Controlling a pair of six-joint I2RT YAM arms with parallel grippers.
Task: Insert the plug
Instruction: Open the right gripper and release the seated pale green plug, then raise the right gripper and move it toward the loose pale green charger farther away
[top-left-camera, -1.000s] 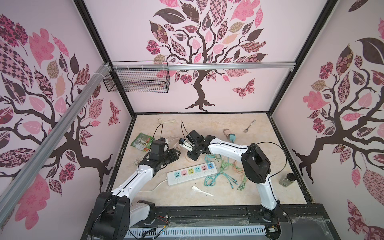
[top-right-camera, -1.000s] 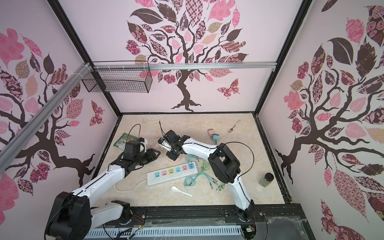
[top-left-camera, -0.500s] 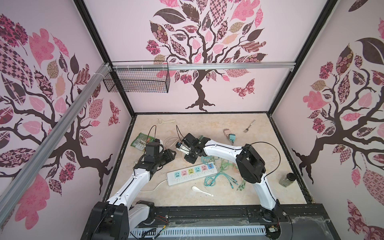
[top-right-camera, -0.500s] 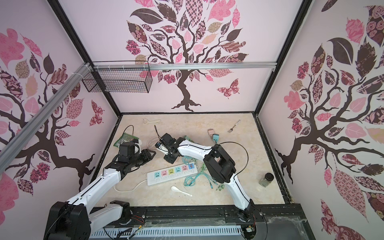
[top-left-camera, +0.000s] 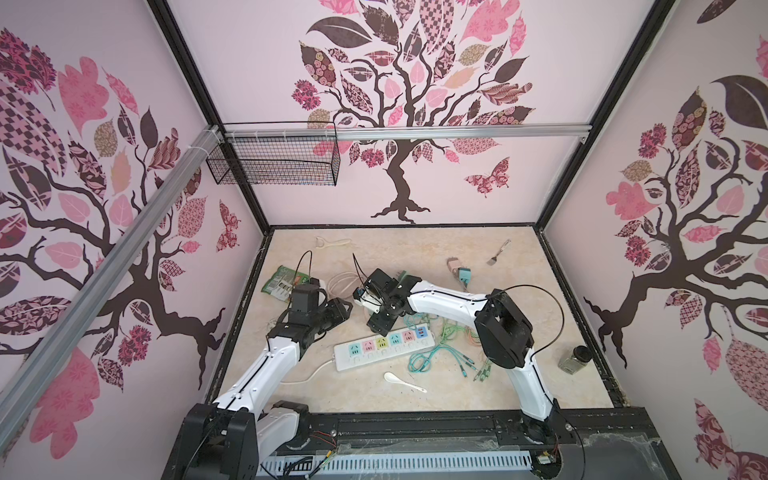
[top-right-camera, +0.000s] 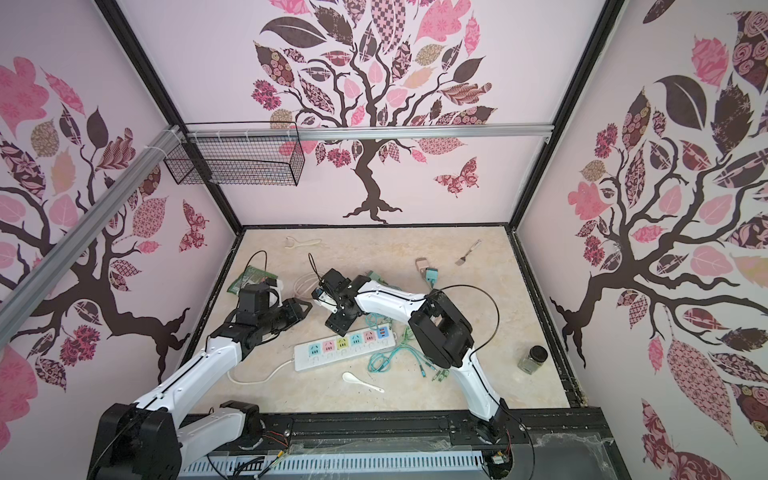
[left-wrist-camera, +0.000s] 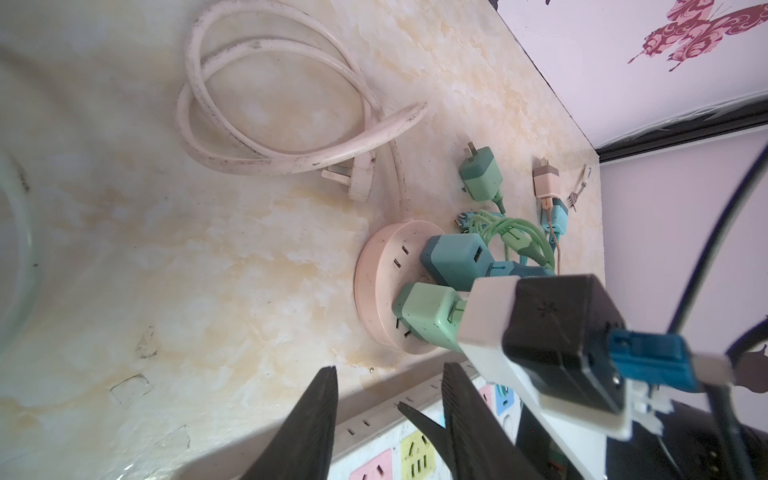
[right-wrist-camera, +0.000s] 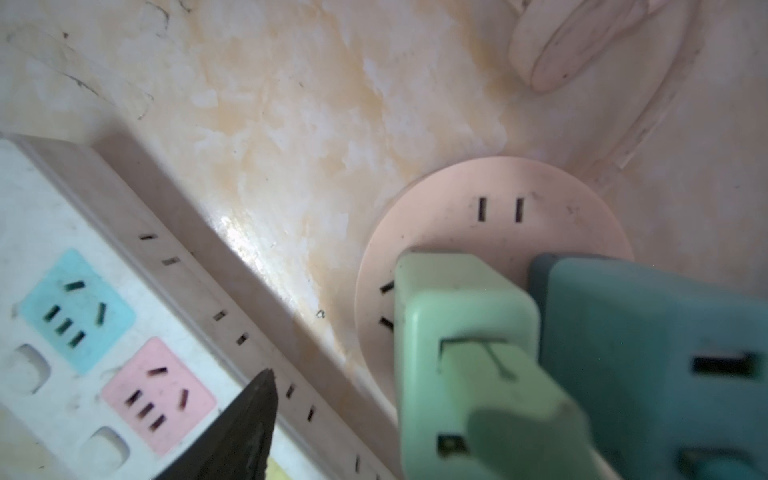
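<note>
Right wrist view: the light green cube plug (right-wrist-camera: 461, 316) was seated in the pink round socket hub (right-wrist-camera: 498, 195), just beside a teal cube adapter (right-wrist-camera: 648, 332) plugged into the same hub. Right gripper (top-left-camera: 379, 318) stood with jaws spread, its one visible black finger (right-wrist-camera: 232, 436) clear of the plug, over the white power strip (right-wrist-camera: 41, 199). Left gripper (left-wrist-camera: 388, 372) was likewise spread, holding nothing. Faint print on the hub's face was too small to read.

No readable text or numbers; tiny print on the pink round socket (left-wrist-camera: 374, 291) and green packet (top-left-camera: 279, 283) illegible.
</note>
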